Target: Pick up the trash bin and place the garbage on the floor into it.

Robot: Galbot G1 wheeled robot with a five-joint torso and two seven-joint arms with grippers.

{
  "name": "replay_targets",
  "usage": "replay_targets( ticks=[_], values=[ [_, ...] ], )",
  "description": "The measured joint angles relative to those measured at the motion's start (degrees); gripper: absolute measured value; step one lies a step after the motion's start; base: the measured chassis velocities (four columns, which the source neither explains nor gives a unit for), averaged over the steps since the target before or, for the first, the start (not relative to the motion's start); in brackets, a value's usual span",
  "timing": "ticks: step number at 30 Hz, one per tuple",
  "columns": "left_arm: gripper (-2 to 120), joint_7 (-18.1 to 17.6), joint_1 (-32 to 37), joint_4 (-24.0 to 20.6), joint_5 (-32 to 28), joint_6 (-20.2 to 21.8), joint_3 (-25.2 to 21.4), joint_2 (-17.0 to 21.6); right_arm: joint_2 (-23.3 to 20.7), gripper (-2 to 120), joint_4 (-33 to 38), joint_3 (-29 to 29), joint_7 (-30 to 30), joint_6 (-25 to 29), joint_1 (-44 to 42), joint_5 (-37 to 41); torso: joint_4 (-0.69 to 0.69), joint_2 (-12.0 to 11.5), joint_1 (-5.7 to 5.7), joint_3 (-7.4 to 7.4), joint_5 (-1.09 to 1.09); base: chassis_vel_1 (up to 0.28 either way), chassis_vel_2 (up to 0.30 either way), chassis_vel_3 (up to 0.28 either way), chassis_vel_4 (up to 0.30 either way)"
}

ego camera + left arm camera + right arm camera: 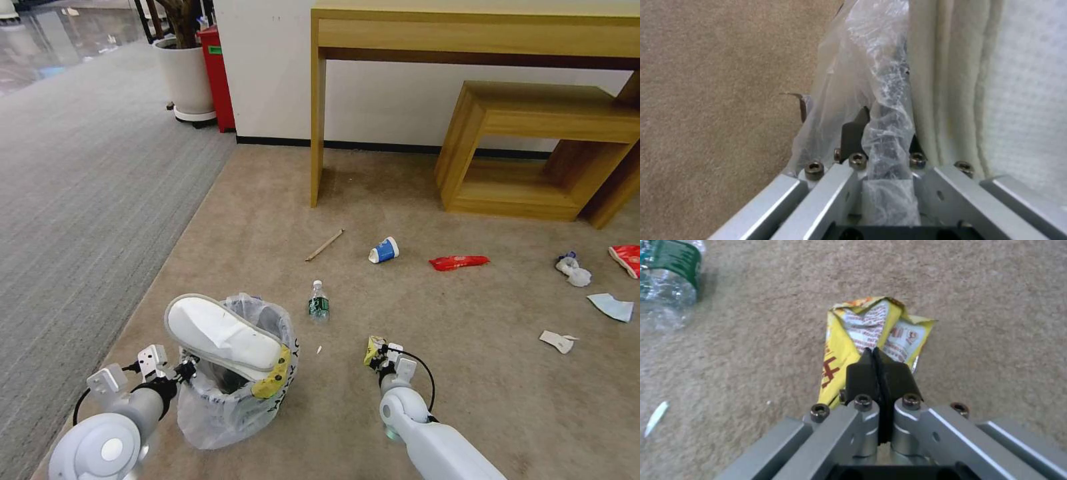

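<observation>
Trash bin: the trash bin [230,390] stands on the beige floor [467,400] at the robot's left front, near the edge of the grey striped carpet [80,220]; its crinkly clear bag is folded over the rim.
Slipper: a white slipper [223,337] lies tilted across the bin's mouth, sole down, partly sticking out.
Left gripper: the left gripper [185,369] is at the bin's near-left rim, its fingers [853,131] pinched narrow on the bagged rim, the slipper's cloth just beside them.
Right gripper: the right gripper [377,353] is to the right of the bin, over the floor; its black fingers [862,376] are pressed together just above a crumpled yellow wrapper [871,336].
Bottle: a small plastic bottle [319,302] lies on the floor between the bin and the right gripper, a little farther off.
Other garbage: a wooden stick [325,245], a blue-white paper cup [384,251], a red wrapper [459,262], a crumpled tissue [575,269], a blue mask [612,307] and a second red packet [628,259] are scattered farther out, well apart from the bin.
Furniture: a wooden table [467,33] and a low wooden stool [540,147] stand by the wall.
</observation>
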Motion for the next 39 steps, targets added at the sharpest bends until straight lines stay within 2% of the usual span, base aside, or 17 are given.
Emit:
replay_targets(
  ticks=[6,12,19,22,23,25,28,29,30,33,34,37,38,39],
  values=[
    [1,0.07,-0.01,0.17,0.18,0.00,-0.03,-0.03,-1.50,0,4.80,0.95,0.20,-0.78,-1.19,0.89,0.00,0.00,0.00,0.00,-0.01,0.000,0.000,0.000,0.000],
    [1,0.09,-0.16,0.48,0.22,-0.01,-0.03,0.01,-1.84,0,4.90,1.42,-0.03,-0.59,-1.86,0.72,0.00,0.00,0.00,-0.01,-0.01,0.000,0.000,0.000,0.000],
    [1,0.24,-0.07,0.52,0.37,-0.02,0.20,-0.14,-0.83,2,1.84,1.03,-0.63,0.32,-1.90,-0.99,0.00,0.00,0.00,-0.01,-0.01,0.000,0.000,0.000,0.000],
    [1,0.27,-0.09,0.53,0.42,-0.03,0.29,-0.12,0.32,17,0.40,-0.31,-0.88,0.44,-0.72,-1.44,0.01,0.00,0.00,-0.01,-0.01,0.000,0.000,0.000,0.000],
    [1,0.27,-0.09,0.53,0.42,-0.03,0.29,-0.12,0.32,17,0.40,-0.31,-0.88,0.44,-0.72,-1.44,0.01,0.00,0.00,-0.01,-0.01,0.000,0.000,0.000,0.000],
    [1,0.29,-0.11,0.53,0.42,-0.03,0.33,-0.05,0.76,27,-0.02,-1.17,-0.80,0.77,-0.14,-1.77,0.01,0.00,0.00,0.00,0.01,0.000,0.000,0.000,0.000],
    [1,0.29,-0.14,0.53,0.42,-0.03,0.33,-0.02,0.95,32,0.05,-1.55,-0.62,0.70,0.19,-1.76,0.01,0.00,0.00,0.00,0.00,0.000,0.000,0.000,0.000],
    [1,0.30,-0.16,0.52,0.34,-0.03,0.28,0.07,1.18,44,0.19,-2.04,-0.32,0.37,0.62,-1.65,0.01,0.00,0.00,0.00,0.00,0.000,0.000,0.000,0.000],
    [1,0.30,-0.16,0.52,0.34,-0.03,0.28,0.07,1.18,44,0.19,-2.04,-0.32,0.37,0.62,-1.65,0.01,0.00,0.00,0.00,0.00,0.000,0.000,0.000,0.000],
    [1,0.30,-0.18,0.52,0.18,-0.05,0.09,0.24,1.45,57,-1.36,-2.09,-0.15,0.32,0.92,-1.97,0.00,0.00,0.00,0.00,0.00,0.000,0.000,0.000,0.000],
    [1,0.30,-0.18,0.52,0.18,-0.05,0.09,0.24,1.45,57,-1.36,-2.09,-0.15,0.32,0.92,-1.97,0.00,0.00,0.00,0.00,0.00,0.000,0.000,0.000,0.000],
    [1,0.29,-0.23,0.61,0.13,-0.08,0.11,0.22,1.83,70,-3.40,-1.78,-0.16,0.38,1.26,-2.52,0.00,0.00,0.00,0.00,0.00,0.000,0.000,0.000,0.000],
    [1,0.29,-0.23,0.61,0.13,-0.08,0.11,0.22,1.83,70,-3.40,-1.78,-0.16,0.38,1.26,-2.52,0.00,0.00,0.00,0.00,0.00,0.000,0.000,0.000,0.000],
    [1,0.29,-0.23,0.61,0.12,-0.09,0.20,0.13,2.14,77,-4.84,-1.61,-0.28,0.63,1.63,-2.78,0.00,0.00,0.00,0.00,0.00,0.000,0.000,0.000,0.000]
  ],
)
